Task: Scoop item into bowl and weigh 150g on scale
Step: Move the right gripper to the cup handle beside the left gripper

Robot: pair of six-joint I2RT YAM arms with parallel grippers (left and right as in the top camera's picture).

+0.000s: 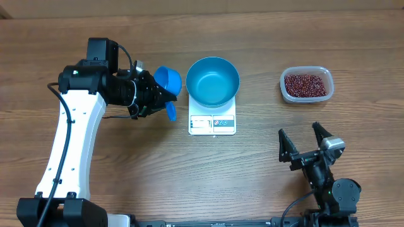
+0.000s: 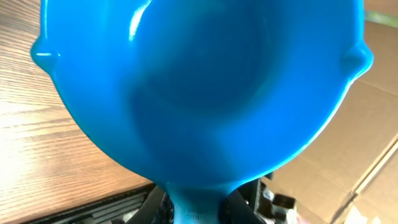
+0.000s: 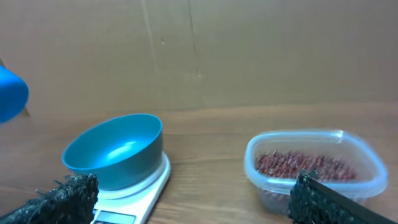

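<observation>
The beans (image 1: 307,84) lie as a loose red-brown heap in a clear plastic tub (image 1: 283,87), straight ahead of the right pincer (image 1: 303,142) and well apart from it. From that pincer's own camera the beans (image 3: 305,167) sit well right of centre, behind the tub wall (image 3: 261,186). The right pincer (image 3: 196,208) stands with its jaws spread wide and grips nothing; only bare table (image 1: 189,180) shows between its dark fingers (image 3: 68,199). Ahead of it and off to its left is the bowl (image 1: 213,81), bright blue and deep, sitting squarely on the scale (image 1: 212,123) and overhanging the white platform on both sides. The display edge of the scale faces back toward the arms. In the right wrist view the bowl (image 3: 115,152) shows a plain blue inside and rests on the scale (image 3: 149,186), with a cardboard wall (image 3: 249,50) behind. The left pincer (image 1: 163,103) is closed on the handle of a small blue scoop (image 1: 168,80), reaching in sideways from the left. The scoop's cup sits just to the far side of its fingers and near the bowl's rim, though apart from it. From the left wrist the scoop (image 2: 199,87) fills nearly the whole view, its handle running down between the left pincer's (image 2: 196,210) jaws. For this pincer the bowl is just to the right, and the beans are far to the right, beyond the bowl and scale.
</observation>
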